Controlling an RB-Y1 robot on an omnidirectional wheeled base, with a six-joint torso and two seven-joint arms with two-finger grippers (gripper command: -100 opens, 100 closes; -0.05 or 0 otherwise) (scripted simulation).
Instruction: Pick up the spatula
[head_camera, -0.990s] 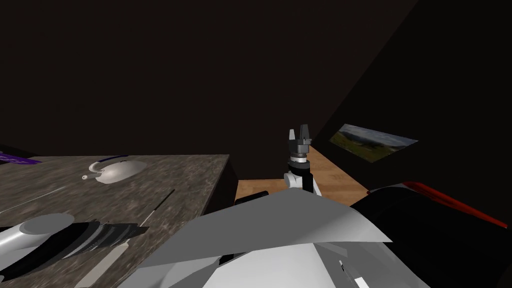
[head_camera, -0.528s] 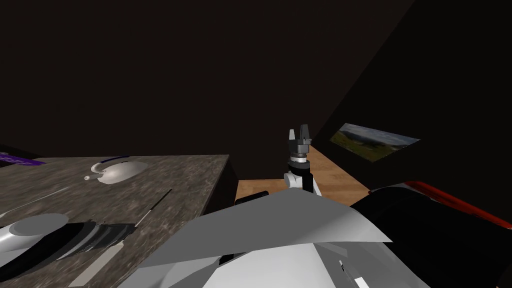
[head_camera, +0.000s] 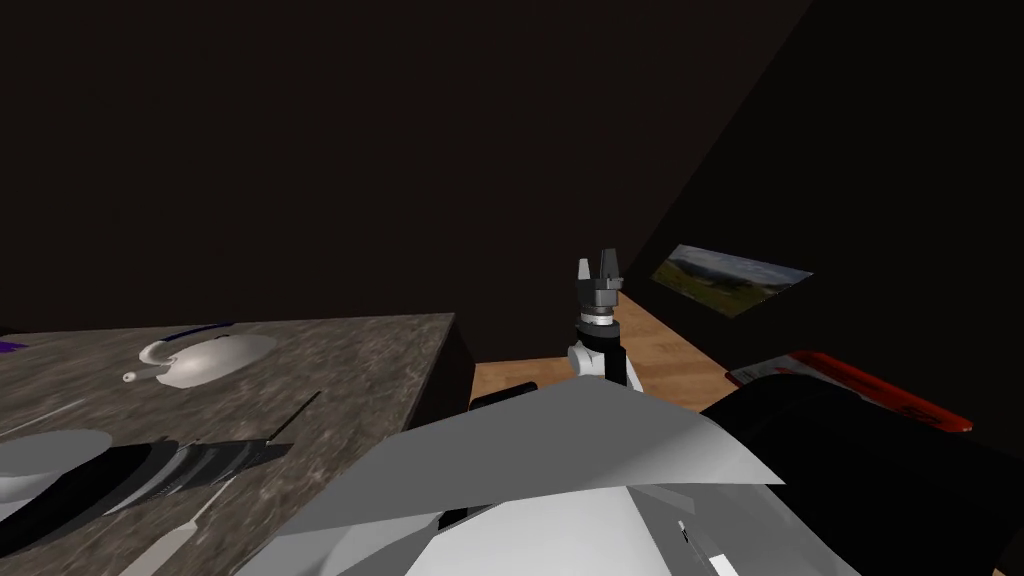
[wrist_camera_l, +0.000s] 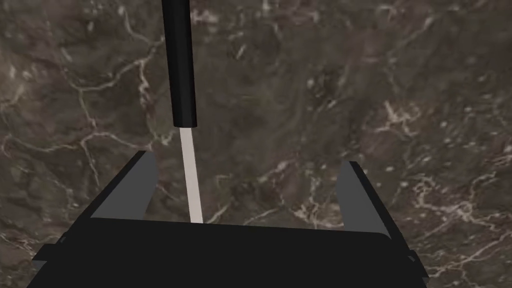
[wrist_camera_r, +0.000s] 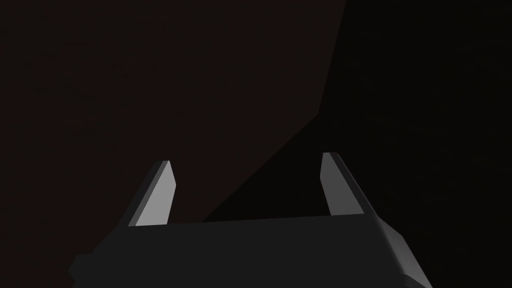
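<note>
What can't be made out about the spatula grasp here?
Left wrist view: spatula handle end cut off by the edge; pale shaft hidden under the left gripper body.
Head view: blade end cut off by the bottom edge.
Either view: gripper height above the counter cannot be told.

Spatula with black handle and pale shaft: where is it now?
The spatula lies flat on the dark marble countertop at the robot's left; in the left wrist view its pale shaft runs between the open left gripper's fingers, touching neither.
</note>
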